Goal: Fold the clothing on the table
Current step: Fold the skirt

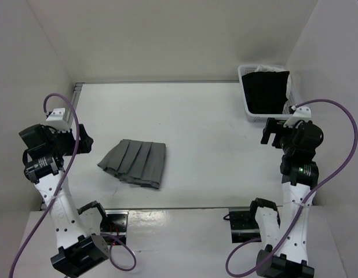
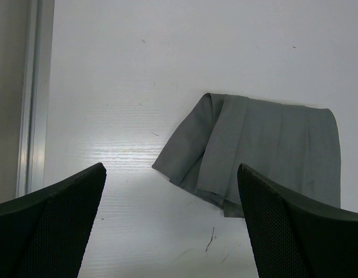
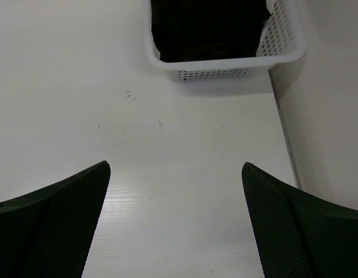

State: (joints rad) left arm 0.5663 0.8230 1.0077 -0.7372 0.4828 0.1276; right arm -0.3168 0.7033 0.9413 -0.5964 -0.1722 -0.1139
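Note:
The clothing, a grey pleated skirt [image 1: 134,162], lies in a compact doubled-over shape on the white table [image 1: 196,121], left of centre. In the left wrist view the skirt [image 2: 266,145] sits ahead and to the right, one layer lapped over another. My left gripper [image 1: 83,145] hovers at the table's left side, a short way left of the skirt; it is open [image 2: 171,168] and holds nothing. Over at the right side my right gripper [image 1: 270,132] hangs just in front of the basket, open [image 3: 176,164] above bare tabletop.
A white slatted basket [image 1: 244,95] with a black garment [image 1: 266,92] in it stands at the back right corner; the right wrist view shows the basket [image 3: 225,69] straight ahead. White walls enclose the table on three sides. A metal rim [image 2: 31,98] runs along the left edge.

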